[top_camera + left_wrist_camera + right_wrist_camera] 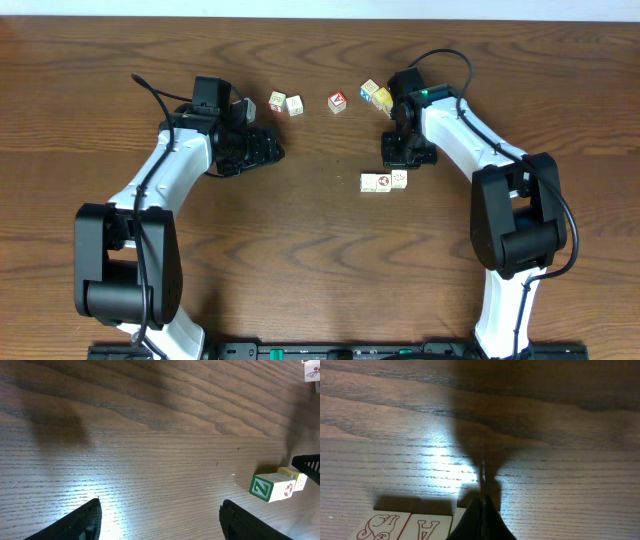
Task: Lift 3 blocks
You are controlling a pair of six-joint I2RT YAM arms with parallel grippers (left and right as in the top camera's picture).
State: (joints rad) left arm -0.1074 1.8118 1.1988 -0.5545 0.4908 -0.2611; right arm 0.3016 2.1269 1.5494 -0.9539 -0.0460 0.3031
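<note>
Abreast, blocks (384, 181) in a left-right row; left hand (160, 522) splayed, right hand (481, 507) closed.

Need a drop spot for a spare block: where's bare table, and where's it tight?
Bare: the centre patch between the left gripper and right gripper, below the red-faced block; also the wide near strip of table toward the front edge. Crowded: the far row of mixed blocks, and the cream blocks right by the shut right gripper.

3 cream blocks (384, 181), red-brown prints, side by side in a row — touching, lying flat
</note>
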